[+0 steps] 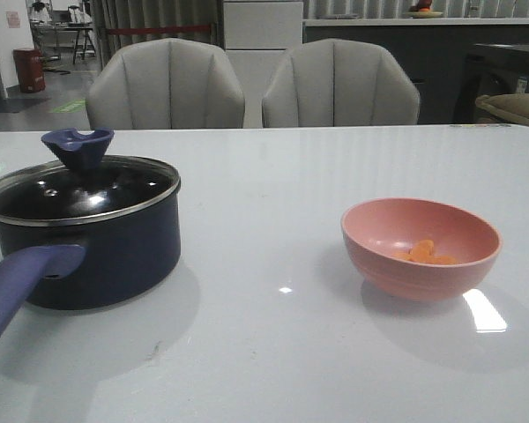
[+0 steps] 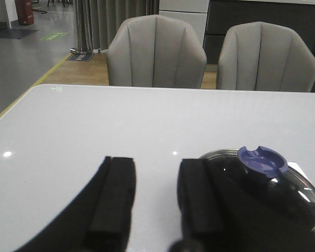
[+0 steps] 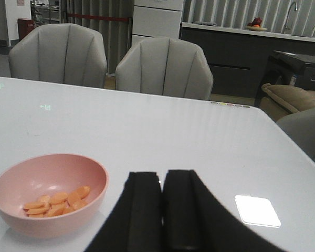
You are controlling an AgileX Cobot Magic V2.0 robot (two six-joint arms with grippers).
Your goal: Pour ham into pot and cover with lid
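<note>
Currently the lid [image 1: 81, 188] covers the pot [image 1: 97, 251]; the spread left gripper [image 2: 157, 202] must lift it at 9 o'clock, right gripper [image 3: 161, 210] closed, empty.

You get bright, even overhead light: glare patch on table [image 1: 485, 310] at 5 o'clock, soft shadows, mild grain.

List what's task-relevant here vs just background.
Task things:
- pot, lid on
- lid with blue knob
- ham slices
- pink bowl holding the ham
- left gripper, open, empty
- right gripper, shut, empty

Background:
- two grey chairs behind the table
- white table
- counter at the back
</note>
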